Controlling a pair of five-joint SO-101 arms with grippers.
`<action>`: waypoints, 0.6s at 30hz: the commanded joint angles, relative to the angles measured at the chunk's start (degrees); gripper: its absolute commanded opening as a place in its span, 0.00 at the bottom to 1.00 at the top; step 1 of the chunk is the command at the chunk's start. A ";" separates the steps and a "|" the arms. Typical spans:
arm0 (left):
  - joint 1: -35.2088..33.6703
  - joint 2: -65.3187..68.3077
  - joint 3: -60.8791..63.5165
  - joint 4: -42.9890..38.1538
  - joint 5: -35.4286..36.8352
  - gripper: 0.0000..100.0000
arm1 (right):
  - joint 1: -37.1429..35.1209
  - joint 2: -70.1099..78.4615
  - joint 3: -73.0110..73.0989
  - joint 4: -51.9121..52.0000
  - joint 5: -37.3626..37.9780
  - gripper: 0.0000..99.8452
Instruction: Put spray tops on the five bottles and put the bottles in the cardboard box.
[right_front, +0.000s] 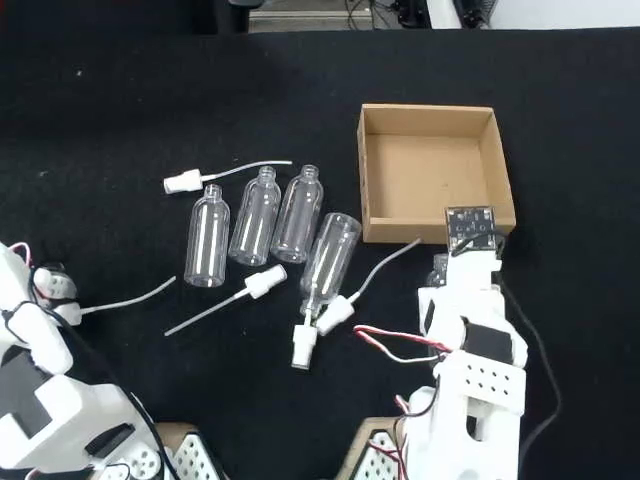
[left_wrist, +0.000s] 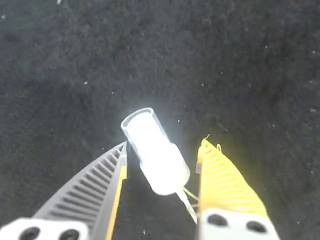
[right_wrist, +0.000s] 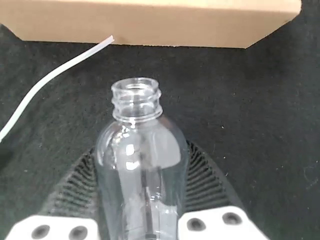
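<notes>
Clear plastic sits in the right tool (right_wrist: 142, 155): its jaws are clamped on the body of an uncapped bottle (right_wrist: 140, 172). The open neck points at the front wall of the cardboard box (right_front: 400, 232) and stops just short of it. Gripping the body leaves the neck free, which I judge is meant to let a top go on.

The left tool (left_wrist: 164, 144), at the near left corner of the black surface (right_front: 120, 120), is open around a white spray top (left_wrist: 155, 155). It has the top's head between its jaws, so the thin dip tube (right_front: 130, 298) sticks out free towards the other bottles. That suits threading the tube into a neck, but the two tools are well apart.

A row of three bottles (right_front: 255, 220) lies side by side left of the box. A fourth bottle (right_front: 330, 255) lies tilted beside them, its neck near two of the loose spray tops (right_front: 262, 282) scattered around. No bottle lies in the box yet, so the task looks barely begun.
</notes>
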 joint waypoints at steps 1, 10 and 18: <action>-0.57 -1.49 2.07 -5.19 0.53 0.21 | -0.97 -1.54 -0.22 -1.14 0.62 0.01; -0.57 -2.20 0.66 -5.71 0.00 0.03 | -0.97 -1.54 -0.22 -1.14 0.62 0.01; 0.57 -2.20 -7.43 -5.71 -19.96 0.07 | -0.97 -1.54 -0.31 -0.88 0.62 0.01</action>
